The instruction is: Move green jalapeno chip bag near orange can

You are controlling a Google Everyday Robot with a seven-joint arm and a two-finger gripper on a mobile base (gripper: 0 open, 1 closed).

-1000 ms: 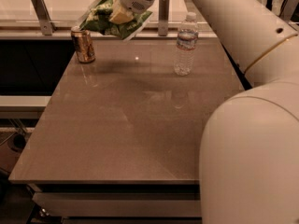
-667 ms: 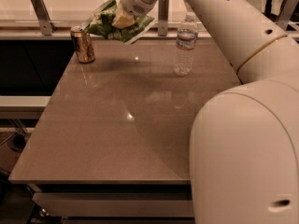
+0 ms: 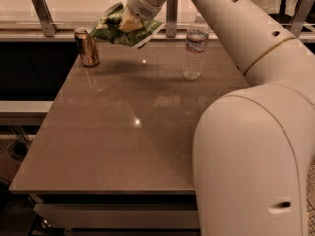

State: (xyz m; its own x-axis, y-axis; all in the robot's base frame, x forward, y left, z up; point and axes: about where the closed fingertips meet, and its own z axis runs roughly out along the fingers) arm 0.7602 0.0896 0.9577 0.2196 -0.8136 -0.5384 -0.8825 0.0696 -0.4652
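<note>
One can [image 3: 87, 46], one bottle [image 3: 195, 49] on the table [image 3: 128, 132], one bag above it. Gripper [image 3: 129, 22] clamps the bag in the air at the far edge, just right of the can; bottle stands farther right.

Gripper [image 3: 129, 22] hides bag [image 3: 112, 29] middle — arm cropped.

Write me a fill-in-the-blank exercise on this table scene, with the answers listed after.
1. The gripper holds the green jalapeno chip bag ____ the table, not resting on it.
2. The orange can stands ____ near the table's far left corner.
3. The water bottle stands to the ____ of the bag.

Answers: above; upright; right
</note>
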